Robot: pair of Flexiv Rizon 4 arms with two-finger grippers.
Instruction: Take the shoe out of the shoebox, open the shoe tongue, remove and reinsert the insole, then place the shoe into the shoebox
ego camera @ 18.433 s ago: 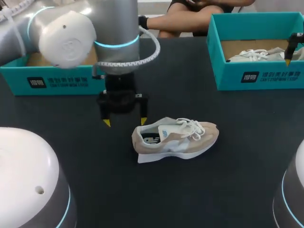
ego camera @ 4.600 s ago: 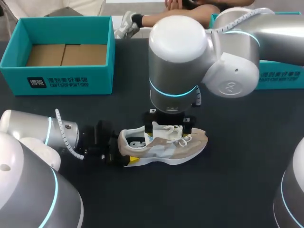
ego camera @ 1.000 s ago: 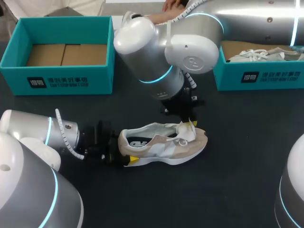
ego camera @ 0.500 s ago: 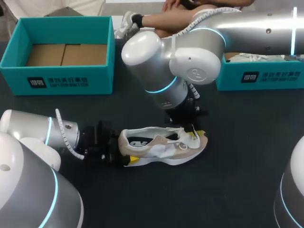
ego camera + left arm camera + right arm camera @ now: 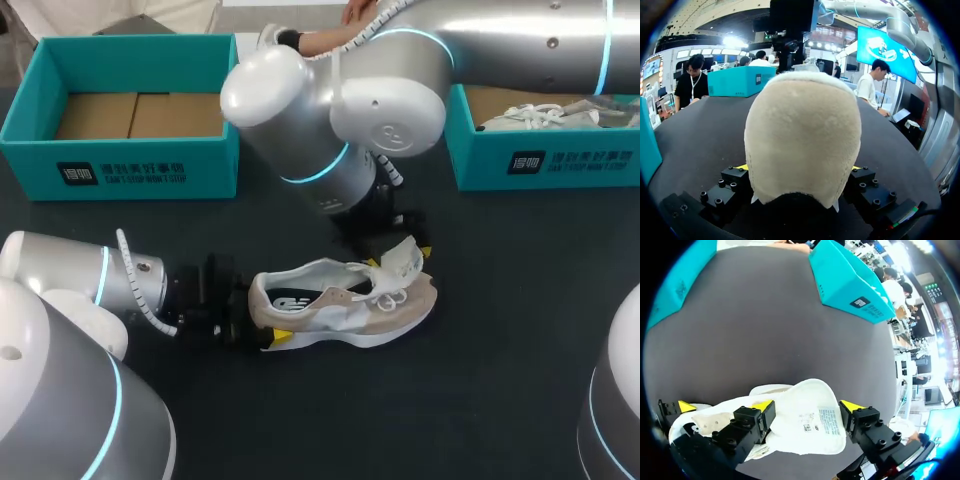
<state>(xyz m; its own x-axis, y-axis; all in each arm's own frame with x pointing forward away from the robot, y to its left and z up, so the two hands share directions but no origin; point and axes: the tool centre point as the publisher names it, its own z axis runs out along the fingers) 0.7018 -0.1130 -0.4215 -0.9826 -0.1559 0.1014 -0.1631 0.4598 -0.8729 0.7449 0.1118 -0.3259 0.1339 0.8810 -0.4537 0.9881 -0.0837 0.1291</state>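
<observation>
Nearest you, your left gripper (image 5: 799,167) was clamped on the heel (image 5: 802,140) of the shoe (image 5: 345,310). One finger lay on each side of the heel, and only slivers of the yellow tips showed past it.

The shoe stood on its sole on the table (image 5: 480,380). Its long axis ran across the table, heel toward your left arm and toe toward your right side. The throat was open enough to show the insole (image 5: 300,300) still inside.

Over the forefoot, your right gripper (image 5: 807,405) pointed down with its fingers spread wide. The tongue (image 5: 807,422), its labelled underside facing the wrist camera, filled the gap between them. You could not tell whether either pad pressed on it.

This is the relation that matters: the tongue lay directly between the right fingers, so the right arm was the one placed to fold it forward while the left held the shoe steady.

Farthest off, the empty shoebox (image 5: 130,172) sat at the back left, well apart from the shoe. A second shoebox (image 5: 540,160) holding another shoe sat at the back right.

Compared with half a second before, the tongue had risen off the laces and stood more upright. Your right arm had shifted only slightly, its gripper still at the tongue. The left grip and the heel had not moved.
</observation>
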